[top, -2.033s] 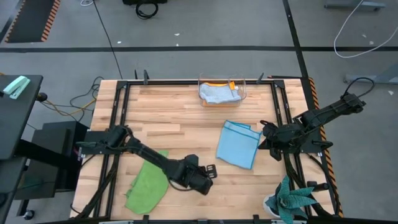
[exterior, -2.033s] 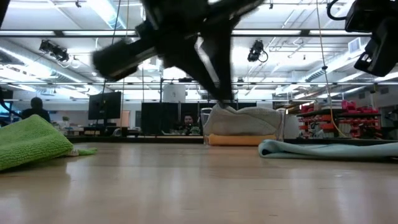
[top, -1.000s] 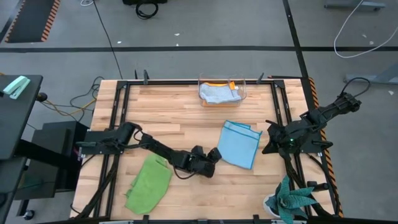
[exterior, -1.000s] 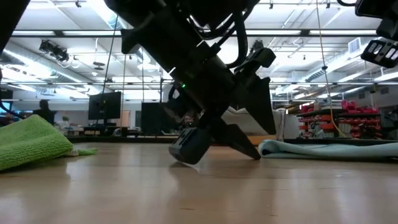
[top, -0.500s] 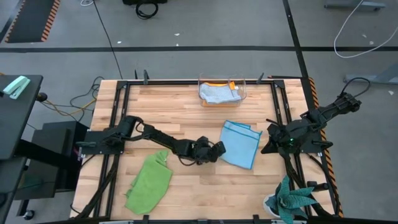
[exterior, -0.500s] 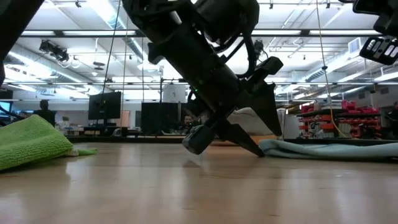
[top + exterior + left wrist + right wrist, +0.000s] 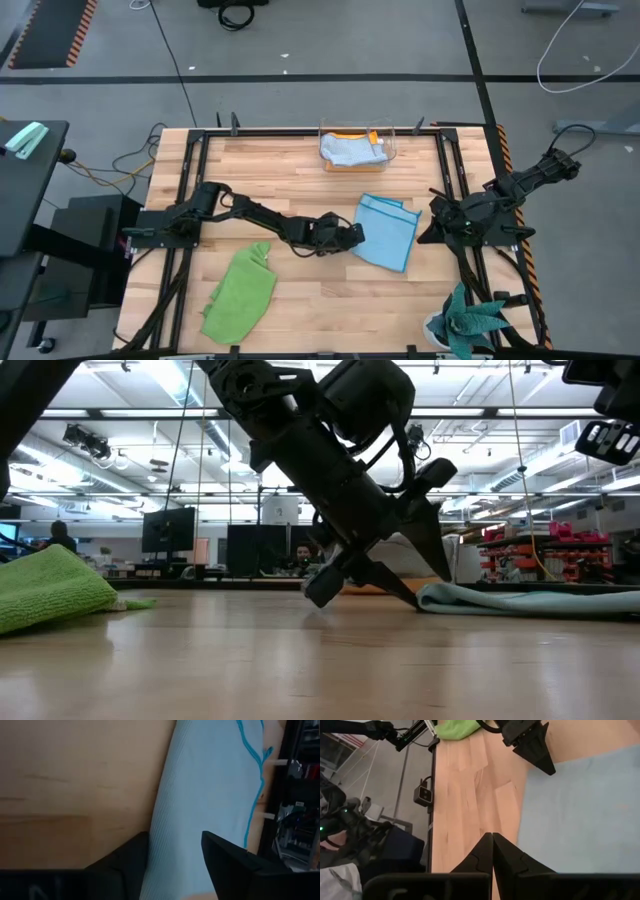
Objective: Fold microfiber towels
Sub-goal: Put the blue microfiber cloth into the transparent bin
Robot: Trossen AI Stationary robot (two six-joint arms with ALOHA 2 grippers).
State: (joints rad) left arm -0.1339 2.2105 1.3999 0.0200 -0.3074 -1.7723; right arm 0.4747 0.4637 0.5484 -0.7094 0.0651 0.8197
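Note:
A light blue towel (image 7: 388, 232) lies flat on the wooden table, right of centre; it also shows in the left wrist view (image 7: 210, 785) and the low view (image 7: 530, 600). My left gripper (image 7: 352, 238) is open at the towel's left near edge, slanting down. In the left wrist view (image 7: 175, 834) one finger stands over bare wood and the other over the cloth. A lime green towel (image 7: 240, 295) lies crumpled near the front left. My right gripper (image 7: 492, 836) is shut at the table's right edge (image 7: 432, 228), raised, with nothing in it. My left gripper's fingers (image 7: 220, 855) stand on either side of the light blue towel's left edge (image 7: 165, 820), coming in from the table's left and slanting down. I cannot tell whether they touch the cloth.
A clear plastic box (image 7: 357, 147) at the far edge holds a folded pale towel on an orange one. A teal spiky plant (image 7: 465, 325) stands at the near right corner. Bare wood lies between the green and blue towels.
My left gripper has swung toward the table's far and right sides, away from the green towel, up to the left edge of the light blue towel, and its wrist has rolled. Neither towel has moved.

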